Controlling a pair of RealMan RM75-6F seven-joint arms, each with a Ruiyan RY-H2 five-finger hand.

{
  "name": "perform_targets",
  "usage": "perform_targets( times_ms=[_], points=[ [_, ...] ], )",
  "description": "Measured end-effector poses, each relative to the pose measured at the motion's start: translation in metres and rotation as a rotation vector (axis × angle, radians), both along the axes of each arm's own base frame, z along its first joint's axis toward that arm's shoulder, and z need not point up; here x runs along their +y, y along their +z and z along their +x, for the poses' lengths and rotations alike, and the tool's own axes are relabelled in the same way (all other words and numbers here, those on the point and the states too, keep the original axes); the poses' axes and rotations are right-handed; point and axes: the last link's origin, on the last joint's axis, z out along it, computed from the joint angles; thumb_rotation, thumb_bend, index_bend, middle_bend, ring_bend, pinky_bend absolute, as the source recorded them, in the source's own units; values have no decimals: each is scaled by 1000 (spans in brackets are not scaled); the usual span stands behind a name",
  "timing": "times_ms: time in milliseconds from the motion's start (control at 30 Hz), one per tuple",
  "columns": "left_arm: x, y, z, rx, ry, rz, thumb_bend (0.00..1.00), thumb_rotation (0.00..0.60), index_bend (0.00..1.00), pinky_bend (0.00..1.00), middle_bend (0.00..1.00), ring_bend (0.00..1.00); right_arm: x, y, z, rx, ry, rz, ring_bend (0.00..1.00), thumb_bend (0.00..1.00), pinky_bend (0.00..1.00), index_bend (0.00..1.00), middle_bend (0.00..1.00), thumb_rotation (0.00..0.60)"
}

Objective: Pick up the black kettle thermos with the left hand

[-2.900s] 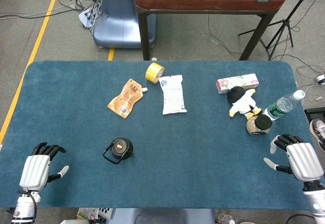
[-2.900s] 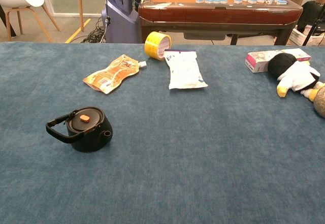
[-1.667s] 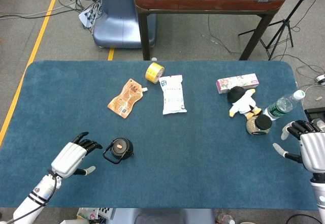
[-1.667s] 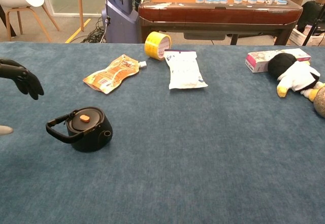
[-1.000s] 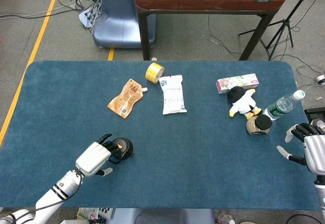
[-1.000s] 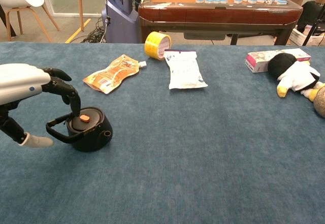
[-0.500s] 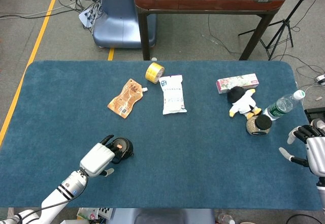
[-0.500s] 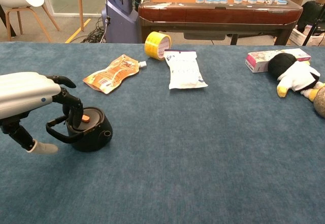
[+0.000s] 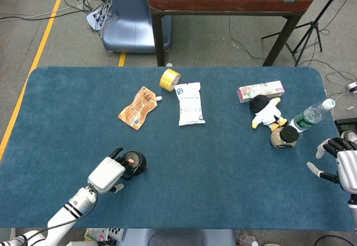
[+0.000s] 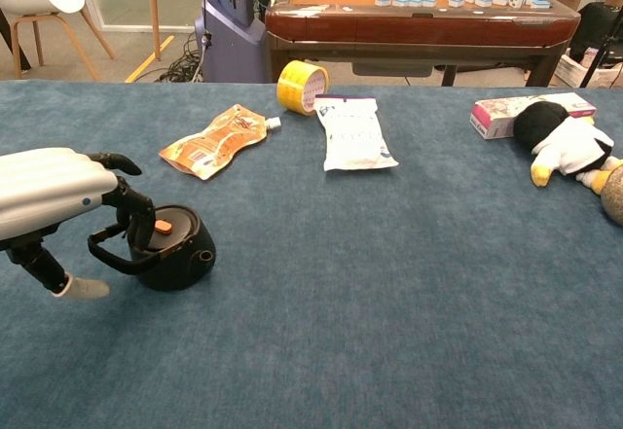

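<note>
The black kettle thermos (image 9: 134, 160) (image 10: 178, 245) stands upright on the blue table cloth, near the front left, with an orange knob on its lid and its loop handle pointing left. My left hand (image 9: 106, 174) (image 10: 47, 196) is right beside it on its left. The fingers (image 10: 134, 209) curl down over the handle and the lid's edge, while the thumb (image 10: 82, 287) lies apart near the cloth. The grip is not closed and the kettle rests on the table. My right hand (image 9: 341, 165) hovers at the table's right edge with fingers spread, holding nothing.
Further back lie an orange pouch (image 9: 138, 107), a yellow tape roll (image 9: 169, 79) and a white bag (image 9: 189, 103). At the right are a pink box (image 9: 260, 90), a penguin plush (image 9: 266, 111), a jar (image 9: 284, 136) and a water bottle (image 9: 311, 115).
My left hand came from the front left corner to the kettle and has sunk a little, its fingers hooking over the handle. The right hand drifted right. The kettle has not moved.
</note>
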Motion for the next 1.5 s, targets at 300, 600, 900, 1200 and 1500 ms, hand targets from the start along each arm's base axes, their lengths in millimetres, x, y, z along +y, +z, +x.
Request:
perform_targets(
  times_ms=[300,600,900,1200,1500],
  points=[
    [-5,-3,-10,25,10,0,169,600,462,69,455,369,2,0,1,1,-4,0,321,177,343,591,475,600],
    [-10,-8,-11,25,3,-16,169,600,464,69,456,369,5,1,1,1,-7,-4,321,176,343,591,475,600],
    [-11,-13,-10,36,3,-29,168,600,475,69,472,374,6,1,-1,1,-16,-3,321,177,343,591,475,600],
    [-14,-19,-10,43,6,-51,169,600,483,70,480,376,6,1,-2,-2,-21,-1,321,177,343,591,475,600],
    [-15,-23,-9,43,12,-56,168,578,538,46,545,437,7,1,-4,-3,-28,2,321,177,342,591,475,600]
  ],
)
